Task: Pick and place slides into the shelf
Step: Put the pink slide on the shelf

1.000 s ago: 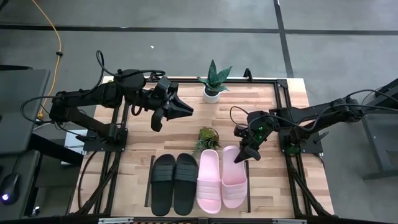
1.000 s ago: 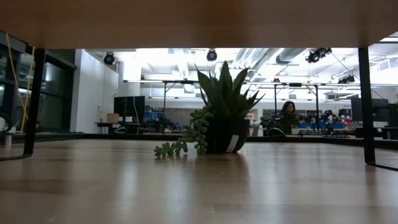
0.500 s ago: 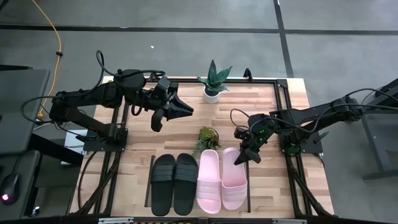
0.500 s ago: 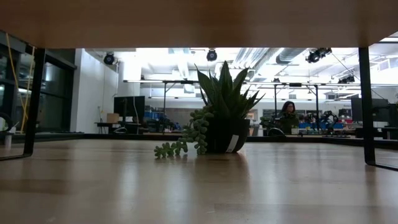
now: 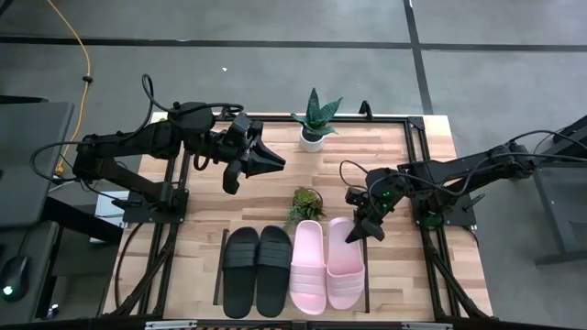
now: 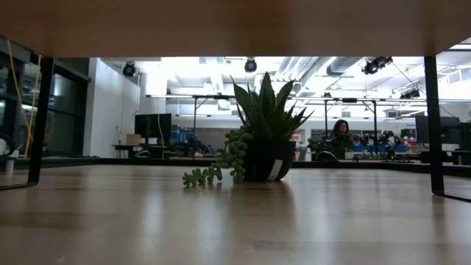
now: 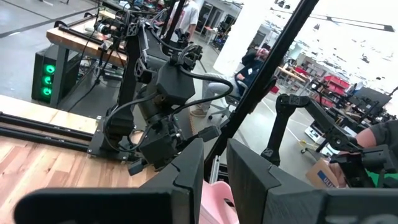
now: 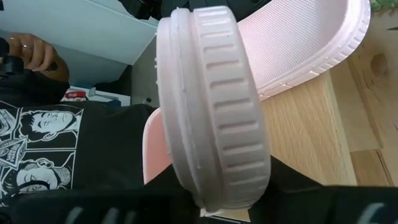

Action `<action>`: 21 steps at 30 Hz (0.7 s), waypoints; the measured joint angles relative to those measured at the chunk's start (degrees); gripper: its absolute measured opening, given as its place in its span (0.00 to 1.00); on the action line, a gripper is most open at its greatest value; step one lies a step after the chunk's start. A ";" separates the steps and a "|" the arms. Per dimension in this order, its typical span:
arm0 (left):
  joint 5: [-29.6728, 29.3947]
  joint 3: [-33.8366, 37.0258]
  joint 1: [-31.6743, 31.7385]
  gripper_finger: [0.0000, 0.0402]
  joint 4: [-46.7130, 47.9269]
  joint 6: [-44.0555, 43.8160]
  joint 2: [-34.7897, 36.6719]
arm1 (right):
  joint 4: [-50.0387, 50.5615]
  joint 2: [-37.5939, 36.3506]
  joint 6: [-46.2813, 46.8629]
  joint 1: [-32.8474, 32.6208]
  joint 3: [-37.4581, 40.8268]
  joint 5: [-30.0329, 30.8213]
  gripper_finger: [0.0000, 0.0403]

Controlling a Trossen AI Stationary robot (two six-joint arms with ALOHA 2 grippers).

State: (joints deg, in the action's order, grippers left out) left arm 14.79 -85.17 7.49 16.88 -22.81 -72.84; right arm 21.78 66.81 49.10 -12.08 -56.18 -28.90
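From above we see four slides in a row on the shelf (image 5: 217,275): two black slides (image 5: 258,271), two pink slides (image 5: 326,261). The right gripper (image 5: 359,229) touches the outer pink one; we cannot tell its jaws. The left gripper (image 5: 271,163) hangs apart. Its wrist view shows a narrow gap. The right wrist view shows the pink heel up close.

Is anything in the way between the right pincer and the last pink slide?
No. The right pincer is already at the heel end of the outer pink slide, which lies beside the other three on the shelf. The trailing plant sits off to one side.
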 joint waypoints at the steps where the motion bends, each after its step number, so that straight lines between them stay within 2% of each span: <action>1: 0.00 -0.02 0.00 0.15 0.01 0.00 0.00 | 0.00 0.00 0.00 0.00 0.00 0.20 0.20; 7: 0.00 -0.01 0.00 0.15 0.01 0.00 0.00 | 0.30 0.00 -0.06 0.00 0.00 1.91 0.32; 21: 0.00 -0.02 0.00 0.15 -0.01 0.00 0.00 | 5.16 0.00 -1.89 0.00 0.00 4.60 0.33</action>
State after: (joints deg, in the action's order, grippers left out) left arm 14.79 -85.18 7.49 16.86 -22.81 -72.84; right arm 26.94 66.81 47.21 -12.08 -56.18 -24.30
